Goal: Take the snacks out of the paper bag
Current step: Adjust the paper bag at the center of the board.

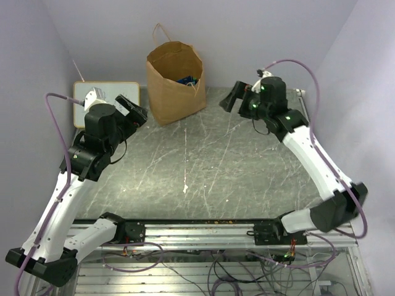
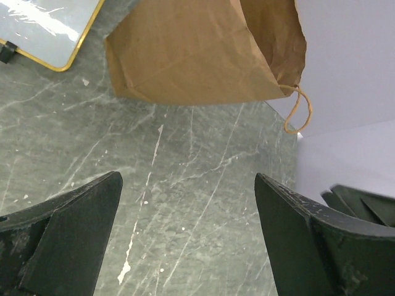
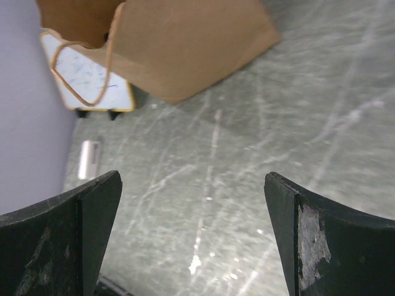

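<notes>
Task not begun: blue foil snack packets (image 1: 187, 80) lie inside the tall brown paper bag (image 1: 173, 92); my left claw (image 1: 131, 108) and right claw (image 1: 232, 98) gape wide, empty.

I stood in a robotics lab cell: plain lilac walls (image 1: 247, 37) boxed in my grey marbled surface (image 1: 203, 166), aluminium mounting rail (image 1: 197, 231) and loose wiring (image 1: 216, 271).

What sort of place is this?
Probably a robotics lab bench: exposed wiring by an aluminium rail, plain walls boxing in the tabletop, a paper bag as prop.
</notes>
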